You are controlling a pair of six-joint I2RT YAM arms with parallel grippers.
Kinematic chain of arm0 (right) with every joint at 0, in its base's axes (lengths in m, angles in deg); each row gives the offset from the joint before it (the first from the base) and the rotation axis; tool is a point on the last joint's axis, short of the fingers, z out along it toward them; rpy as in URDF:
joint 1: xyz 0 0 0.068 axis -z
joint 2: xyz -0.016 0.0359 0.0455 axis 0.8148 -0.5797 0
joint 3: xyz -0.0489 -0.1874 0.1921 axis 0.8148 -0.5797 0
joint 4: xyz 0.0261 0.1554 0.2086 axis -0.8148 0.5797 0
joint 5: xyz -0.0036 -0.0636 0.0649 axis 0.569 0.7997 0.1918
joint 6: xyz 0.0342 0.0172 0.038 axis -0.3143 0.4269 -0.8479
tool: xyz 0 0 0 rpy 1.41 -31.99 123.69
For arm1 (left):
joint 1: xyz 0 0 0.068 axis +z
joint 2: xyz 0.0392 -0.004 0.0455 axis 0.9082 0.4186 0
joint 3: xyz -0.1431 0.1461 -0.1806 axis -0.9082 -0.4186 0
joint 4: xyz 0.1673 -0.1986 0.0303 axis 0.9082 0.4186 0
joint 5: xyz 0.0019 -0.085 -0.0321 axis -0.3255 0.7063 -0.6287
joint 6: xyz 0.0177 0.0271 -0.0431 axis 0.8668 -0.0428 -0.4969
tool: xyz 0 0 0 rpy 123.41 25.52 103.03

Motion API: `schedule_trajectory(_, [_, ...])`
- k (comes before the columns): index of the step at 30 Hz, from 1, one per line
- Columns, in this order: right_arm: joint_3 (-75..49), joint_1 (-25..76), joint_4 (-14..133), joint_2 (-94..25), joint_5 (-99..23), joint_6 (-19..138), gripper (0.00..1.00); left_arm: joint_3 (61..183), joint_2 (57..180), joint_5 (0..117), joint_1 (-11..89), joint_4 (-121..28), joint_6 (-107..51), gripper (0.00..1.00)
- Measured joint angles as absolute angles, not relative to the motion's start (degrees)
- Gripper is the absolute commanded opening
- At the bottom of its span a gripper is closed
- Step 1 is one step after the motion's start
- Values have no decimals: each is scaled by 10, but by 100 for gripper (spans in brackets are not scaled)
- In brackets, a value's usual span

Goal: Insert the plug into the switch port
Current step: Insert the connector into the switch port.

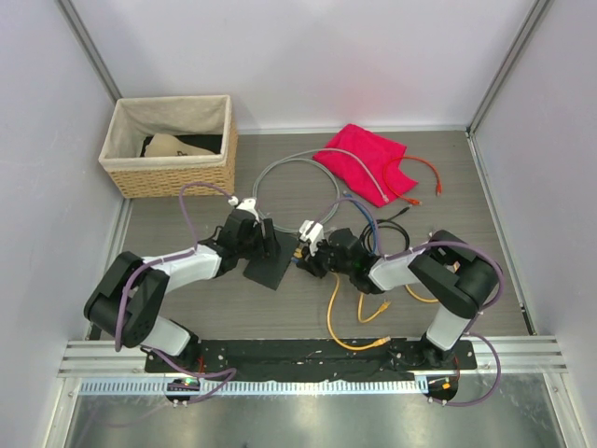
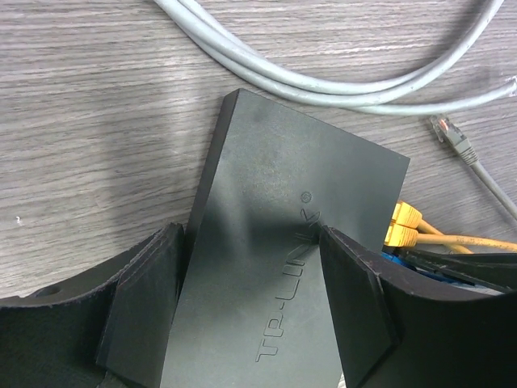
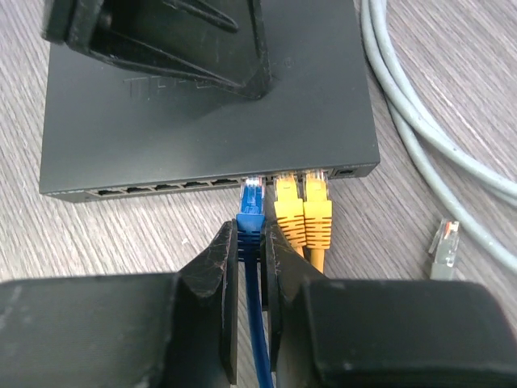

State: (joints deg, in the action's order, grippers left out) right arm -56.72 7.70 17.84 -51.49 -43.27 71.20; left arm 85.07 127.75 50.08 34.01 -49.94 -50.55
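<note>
Dark grey, flat and rectangular, the switch (image 1: 268, 271) lies near the middle of the wood-grain table (image 1: 233, 313) in the overhead view, between the two arms. The left gripper (image 1: 254, 233) stands over its far part, and the right gripper (image 1: 306, 254) is just beside its right edge. A woven wicker basket (image 1: 168, 177) sits in the far left corner and a crumpled red cloth (image 1: 364, 154) lies at the far side. A looped grey cable (image 1: 289, 159) lies between them.

From the left wrist, the jaws stand wide over the switch: one black pad (image 2: 149, 307) is at the plain long edge, the other is over the socket side. Whether they press on it I cannot tell. Two yellow plugs (image 2: 402, 225) sit at the socket edge.

From the right wrist, the jaws are narrow and pinch the blue plug (image 3: 251, 206) with a clear tip, at its rear part. Its tip is at a socket in the row on the near long edge, touching the yellow plugs on their left side. How deep it sits I cannot tell. A loose clear plug (image 3: 443, 246) on a grey lead lies on the table to the right.
</note>
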Motion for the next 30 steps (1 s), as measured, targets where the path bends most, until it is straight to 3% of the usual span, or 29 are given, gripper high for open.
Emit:
schedule_trajectory(5, [-535,77,261,-499,-442,741,1,851,1277,499,338,-499,-501,70])
schedule_trajectory(20, [-521,94,268,-516,-488,750,1,854,1280,496,330,-497,-490,67])
schedule_trajectory(30, [-459,104,373,-526,-514,767,1,854,1275,481,322,-494,-487,66])
